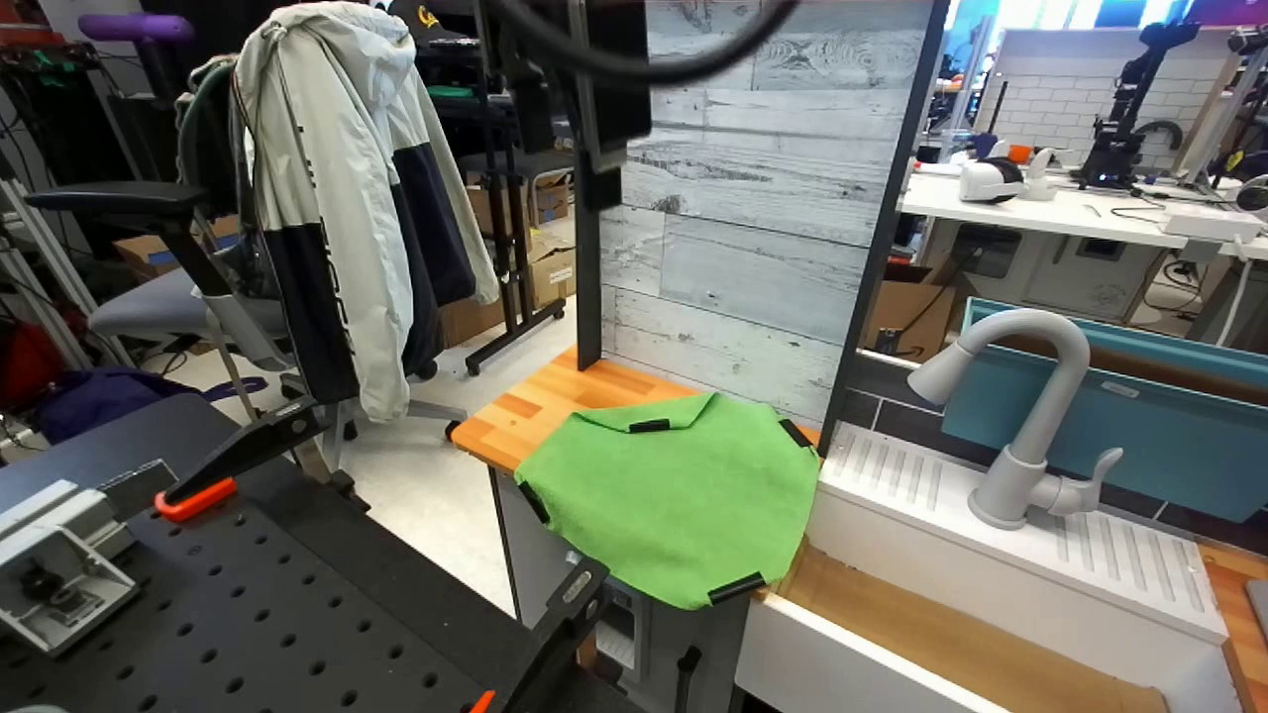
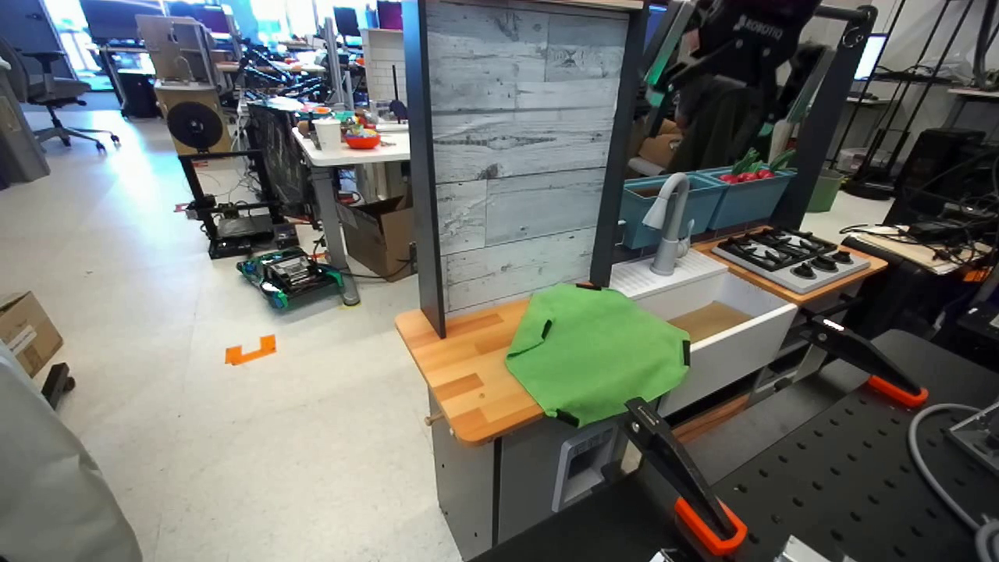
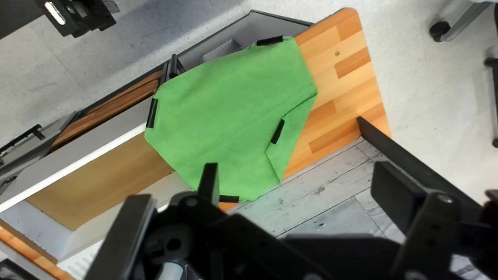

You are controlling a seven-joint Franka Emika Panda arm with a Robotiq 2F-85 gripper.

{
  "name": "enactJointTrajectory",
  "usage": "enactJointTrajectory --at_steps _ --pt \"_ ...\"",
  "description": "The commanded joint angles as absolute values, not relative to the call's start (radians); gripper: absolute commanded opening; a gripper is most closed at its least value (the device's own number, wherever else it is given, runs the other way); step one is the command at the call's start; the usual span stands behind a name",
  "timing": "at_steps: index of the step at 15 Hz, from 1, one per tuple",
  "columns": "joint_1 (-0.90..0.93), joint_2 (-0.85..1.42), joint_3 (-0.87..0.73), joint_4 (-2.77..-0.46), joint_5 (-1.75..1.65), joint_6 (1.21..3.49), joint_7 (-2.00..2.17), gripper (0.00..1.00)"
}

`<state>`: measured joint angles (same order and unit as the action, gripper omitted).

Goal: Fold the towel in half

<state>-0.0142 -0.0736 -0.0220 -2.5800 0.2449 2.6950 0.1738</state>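
Got a cream-and-navy jacket slung over an office chair, VR headset on a white desk, sink with a gooseneck faucet, gas cooktop next to that, some red veggies in a teal planter.

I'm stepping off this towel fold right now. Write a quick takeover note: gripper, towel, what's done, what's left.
Gripper: open, nothing held, raised clear of the towel.
Where: towel spread on the wooden counter, overhanging its front edge and lapping over one end of the sink.
Done: only a small flap by a black strip is turned over; no half fold.
Left: probably grip one edge, carry it across to the opposite one, release.
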Motion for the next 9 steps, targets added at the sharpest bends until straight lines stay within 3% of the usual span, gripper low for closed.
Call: enactJointTrajectory --at_steps 1,9 --pt "-0.009 0.131 -0.017 -2.469 0.32 2.797 0.197 1.0" --pt "-0.047 0.505 -0.009 -2.158 0.359 2.792 0.279 1.0"
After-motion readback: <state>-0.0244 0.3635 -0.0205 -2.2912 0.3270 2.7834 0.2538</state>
